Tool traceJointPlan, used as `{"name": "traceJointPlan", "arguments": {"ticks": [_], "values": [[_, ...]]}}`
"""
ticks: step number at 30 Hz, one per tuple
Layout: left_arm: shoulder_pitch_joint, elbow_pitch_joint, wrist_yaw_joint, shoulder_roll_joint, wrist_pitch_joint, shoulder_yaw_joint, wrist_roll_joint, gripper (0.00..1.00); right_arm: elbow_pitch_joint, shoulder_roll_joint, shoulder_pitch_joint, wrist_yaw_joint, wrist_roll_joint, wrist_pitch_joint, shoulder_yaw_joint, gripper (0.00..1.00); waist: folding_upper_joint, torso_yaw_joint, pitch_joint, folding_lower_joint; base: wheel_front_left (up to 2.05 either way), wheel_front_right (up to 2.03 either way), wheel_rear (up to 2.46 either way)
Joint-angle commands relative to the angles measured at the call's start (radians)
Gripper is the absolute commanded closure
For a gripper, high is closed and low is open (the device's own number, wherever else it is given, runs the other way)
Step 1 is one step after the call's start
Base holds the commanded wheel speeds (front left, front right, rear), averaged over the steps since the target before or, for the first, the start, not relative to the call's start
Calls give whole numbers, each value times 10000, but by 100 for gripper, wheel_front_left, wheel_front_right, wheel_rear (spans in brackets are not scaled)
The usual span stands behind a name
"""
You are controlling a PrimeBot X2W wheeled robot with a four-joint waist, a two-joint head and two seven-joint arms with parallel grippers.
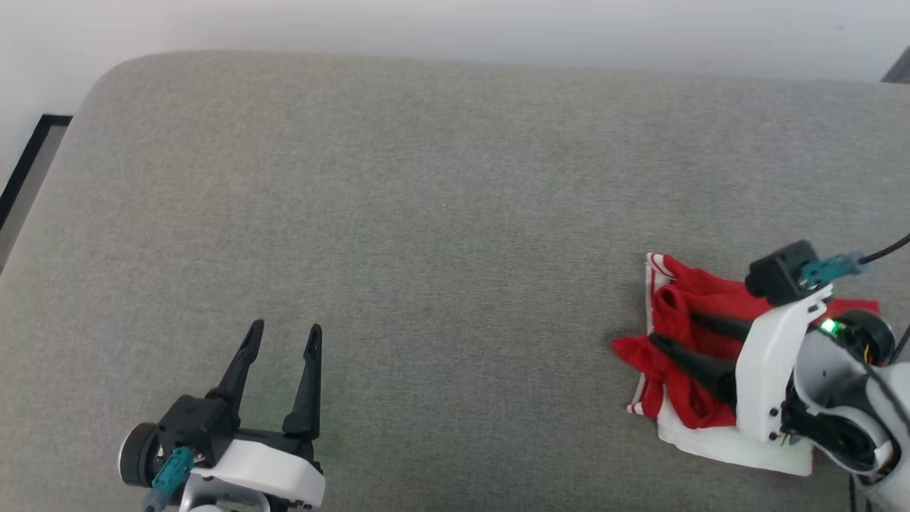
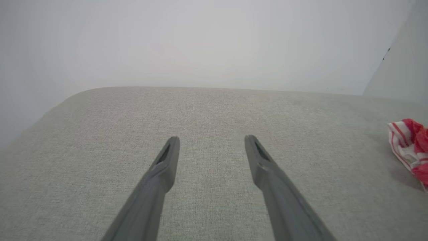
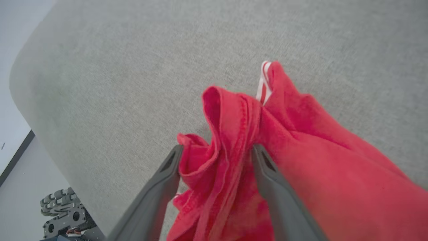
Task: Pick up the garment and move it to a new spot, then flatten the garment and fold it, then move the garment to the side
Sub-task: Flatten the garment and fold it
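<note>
Nearest the robot, the left gripper [image 1: 286, 327] sits low at the left over the grey cushion [image 1: 455, 213]. Its two dark fingers are spread wide, with nothing between them and nothing touching them. In its own wrist view the left gripper [image 2: 212, 139] points across bare grey fabric.

At the lower right, the right gripper [image 1: 672, 327] lies on the garment [image 1: 682, 284], pointing left across it. Its fingers stand well apart. In the right wrist view a raised fold of the red cloth [image 3: 301, 134] stands between the fingers of the right gripper [image 3: 217, 148] and brushes their inner faces. The jaws do not pinch it.

The garment is a crumpled red heap near the cushion's right front edge. Striped trim shows at its far left corner and a white panel spreads beneath it toward the robot. The left wrist view catches its striped end [image 2: 409, 140] at the right edge.

Beyond the cushion's rounded far edge is a pale wall [image 1: 455, 28].
</note>
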Motion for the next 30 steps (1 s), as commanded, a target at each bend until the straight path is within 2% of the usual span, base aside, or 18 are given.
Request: {"name": "traceJointPlan", "arguments": {"ticks": [1,7,12,17,25,28,30], "values": [[71,12,-23,80,-17,38,-51,0,-156,-68,-72,-5,208,-129,-100,0,0,-198,-170,0,0,0,0],[202,111,-23,204,-17,-28,-151,0,-231,-473,-17,-5,325,-579,-727,0,0,-601,-463,0,0,0,0],[276,263,-23,197,-17,-136,-348,0,115,-506,191,-5,276,-1429,-1055,0,0,-838,-651,0,0,0,0],[250,604,-23,179,-17,-290,-741,0,1133,-213,343,-5,253,-3193,-1149,0,0,-1127,-852,0,0,0,0],[191,747,-21,57,-17,173,-883,0,3121,411,235,-5,-562,-7348,-1141,0,0,-1392,-1172,0,0,0,0],[156,638,-21,19,-17,369,-790,0,3379,686,263,-3,-934,-8024,-1138,0,0,-1436,-1332,0,0,0,0],[203,559,-21,35,-17,435,-716,0,3300,705,242,-6,-1612,-8134,-1544,0,0,-1455,-1429,0,0,0,0]]}}
